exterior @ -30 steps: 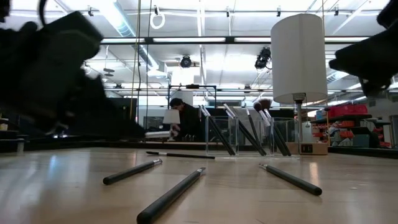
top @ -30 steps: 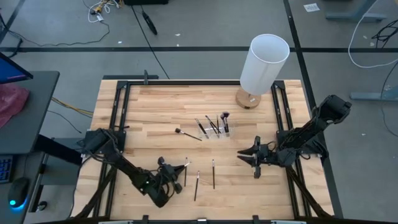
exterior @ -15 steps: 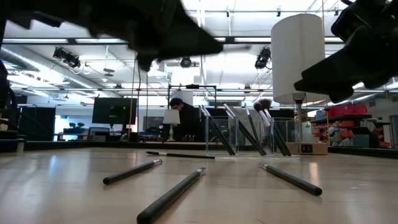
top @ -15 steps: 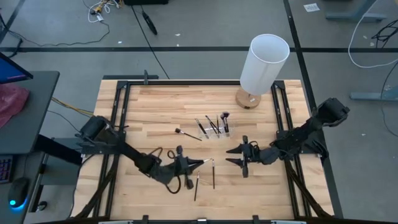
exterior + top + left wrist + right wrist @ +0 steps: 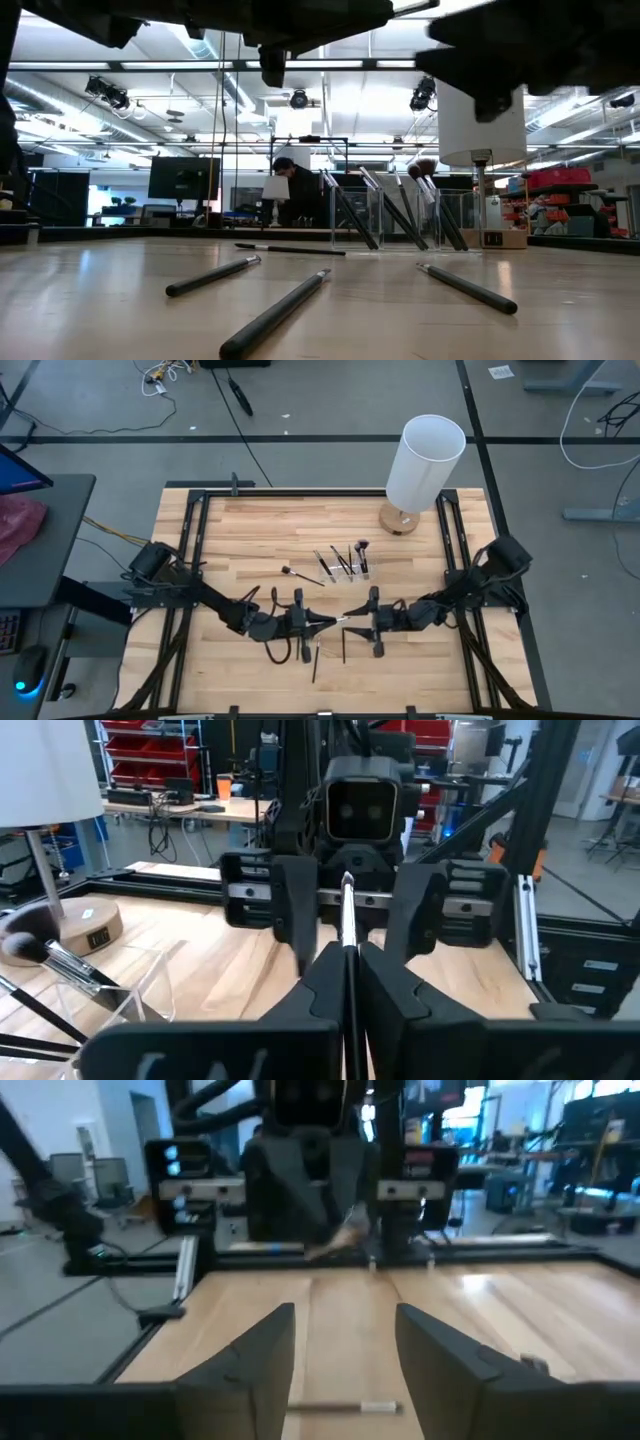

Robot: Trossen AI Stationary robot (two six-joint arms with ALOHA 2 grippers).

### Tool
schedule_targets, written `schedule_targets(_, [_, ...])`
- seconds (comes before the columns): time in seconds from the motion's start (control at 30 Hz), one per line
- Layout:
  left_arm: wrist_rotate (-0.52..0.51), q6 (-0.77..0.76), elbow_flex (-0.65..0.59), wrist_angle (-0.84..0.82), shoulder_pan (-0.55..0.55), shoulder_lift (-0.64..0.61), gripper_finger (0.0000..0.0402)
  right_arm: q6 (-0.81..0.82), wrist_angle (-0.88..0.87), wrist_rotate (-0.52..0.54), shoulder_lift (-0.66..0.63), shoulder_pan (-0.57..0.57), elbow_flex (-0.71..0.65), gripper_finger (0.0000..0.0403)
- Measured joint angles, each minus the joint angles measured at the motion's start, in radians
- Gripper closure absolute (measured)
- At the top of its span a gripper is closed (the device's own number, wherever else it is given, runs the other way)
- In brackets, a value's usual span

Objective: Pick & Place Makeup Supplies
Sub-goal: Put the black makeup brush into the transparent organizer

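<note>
The thin dark-handled makeup brush with a pale tip (image 5: 338,620) is up off the pale wood-plank counter (image 5: 250,530), pinched in my left end effector (image 5: 322,623), fingers clamped on the handle w/ the pale end poking out toward my right end effector (image 5: 358,623). In the left wrist view the same brush (image 5: 347,935) runs straight out between my closed fingers (image 5: 322,982) and ends just short of the other arm's parted fingers. My right end effector faces it nose to nose near the counter's front-middle, fingers (image 5: 265,1342) spread apart, nothing between them; brush tip sits just at its mouth, can't tell if touching. Three more slim dark brushes lie flat on the counter below and beside the two end effectors: one (image 5: 212,275) at left in the low view, one (image 5: 275,313) in the middle, one (image 5: 466,287) at right. A further dark brush w/ black bristle head (image 5: 302,575) lies farther back, just beside the small clear plastic holder (image 5: 343,571), which has several brushes (image 5: 395,213) leaning inside, tilted. Behind that, at the back right corner, stands the tall white cylinder lamp on a round wooden base (image 5: 424,462). A person (image 5: 292,189) shows far off in the room beyond.
</note>
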Motion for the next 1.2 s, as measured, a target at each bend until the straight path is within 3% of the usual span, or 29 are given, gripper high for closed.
schedule_targets(0.17, [0.001, 0.002, 0.000, -0.001, -0.003, 0.000, 0.0380, -0.015, -0.001, 0.037, 0.041, -0.010, 0.067, 0.0224])
schedule_targets(0.47, [0.001, 0.012, 0.000, -0.002, -0.003, 0.001, 0.0380, -0.058, 0.065, 0.036, 0.041, -0.003, 0.073, 0.0233])
schedule_targets(0.7, [0.001, 0.012, 0.000, -0.003, -0.003, 0.002, 0.0380, -0.066, 0.087, 0.019, 0.041, -0.003, 0.073, 0.0281])
schedule_targets(0.97, [0.003, -0.001, 0.000, -0.004, -0.004, 0.002, 0.0367, -0.082, 0.079, -0.002, 0.041, -0.002, 0.073, 0.0385])
schedule_targets(1.1, [-0.021, 0.002, 0.000, -0.016, -0.003, 0.002, 0.0348, -0.090, 0.039, 0.041, 0.027, 0.010, 0.073, 0.0388])
schedule_targets(1.2, [-0.035, 0.000, 0.000, -0.066, -0.008, -0.013, 0.0314, -0.068, -0.115, 0.120, -0.035, 0.024, 0.073, 0.0392])
